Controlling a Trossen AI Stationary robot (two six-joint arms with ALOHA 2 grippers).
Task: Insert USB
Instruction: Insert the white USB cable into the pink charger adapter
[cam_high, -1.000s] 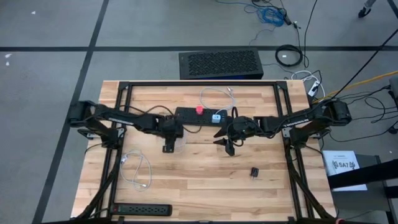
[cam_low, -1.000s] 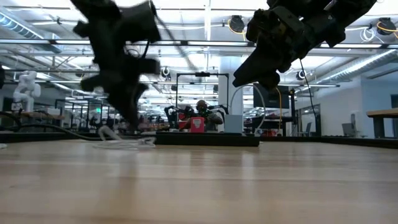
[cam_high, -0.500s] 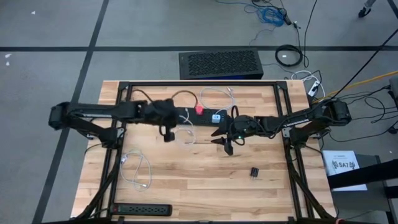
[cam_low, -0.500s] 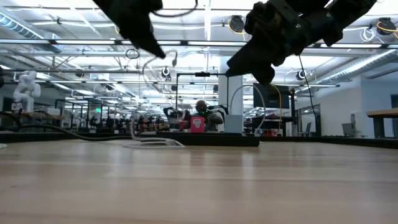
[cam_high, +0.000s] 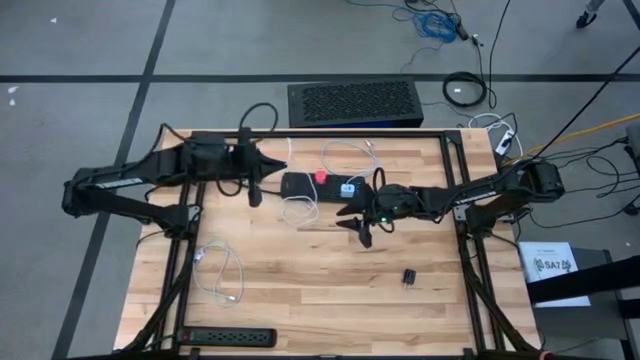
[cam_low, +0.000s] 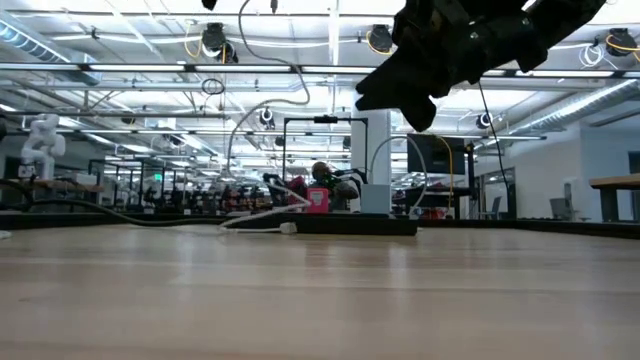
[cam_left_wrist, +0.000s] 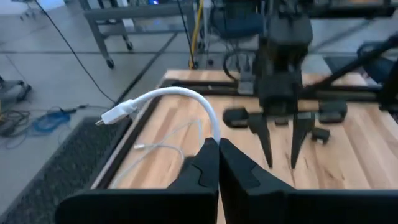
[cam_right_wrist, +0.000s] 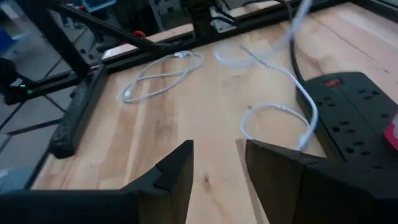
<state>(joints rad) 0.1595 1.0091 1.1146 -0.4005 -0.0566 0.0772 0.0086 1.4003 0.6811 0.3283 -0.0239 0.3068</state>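
White cable (cam_left_wrist: 186, 99), thin and rubbery with a small silver USB plug (cam_left_wrist: 115, 115) at its free end, is pinched between the closed fingers of the left gripper (cam_high: 254, 192), which hangs above the desk (cam_high: 330, 285) at about ten o'clock from the centre. Gripping the cord a little behind the plug leaves the connector jutting clear, likely so it can be steered into a socket. From the grip, the rest of the cable trails down toward five o'clock and loops on the pale wooden planks beside the black plastic power strip (cam_high: 325, 185), whose red plug-in adapter shows in the high view.

At about five o'clock from the centre, the right gripper (cam_high: 359, 226) hovers just off the strip's near edge, its fingers (cam_right_wrist: 177, 171) parted and holding nothing. Judging by that spot, it waits to steady the strip or take the plug.

Which port is meant to receive the plug cannot be told. A second white cable (cam_high: 220, 270) lies coiled at eight o'clock, a second black power strip (cam_high: 228, 337) at seven, and a small black adapter block (cam_high: 410, 276) at four, all well apart from the grippers.
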